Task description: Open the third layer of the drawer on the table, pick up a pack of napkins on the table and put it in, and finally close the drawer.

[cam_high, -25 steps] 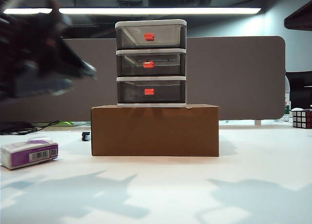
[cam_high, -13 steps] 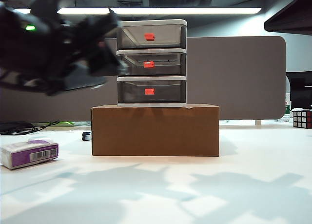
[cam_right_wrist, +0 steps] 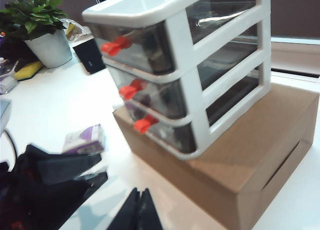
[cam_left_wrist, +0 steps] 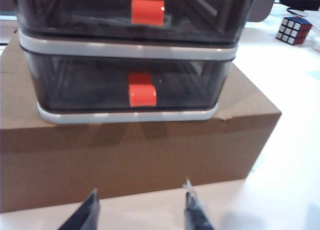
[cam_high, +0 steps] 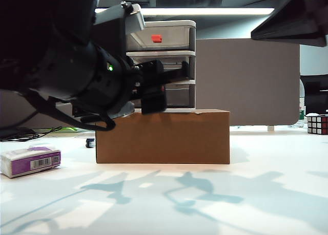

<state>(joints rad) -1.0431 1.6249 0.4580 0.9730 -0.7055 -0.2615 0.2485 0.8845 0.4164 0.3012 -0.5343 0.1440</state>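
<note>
Barely started, honestly. Far left on the wide white table (cam_high: 266,194), the purple-and-white soft pack of napkins (cam_high: 31,161) sits untouched. Next, the left gripper (cam_left_wrist: 141,210) hovers in front of the grey three-tier drawer (cam_high: 169,66) on its brown cardboard box (cam_high: 169,137), jaws roughly half open, holding nothing, lined up with the lowest smoky tray (cam_left_wrist: 90,84) and its red-orange handle (cam_left_wrist: 142,89), which is fully closed. The right gripper (cam_right_wrist: 140,210) hangs off to the right, fingers pressed together, empty. Opening, loading and closing all remain.
</note>
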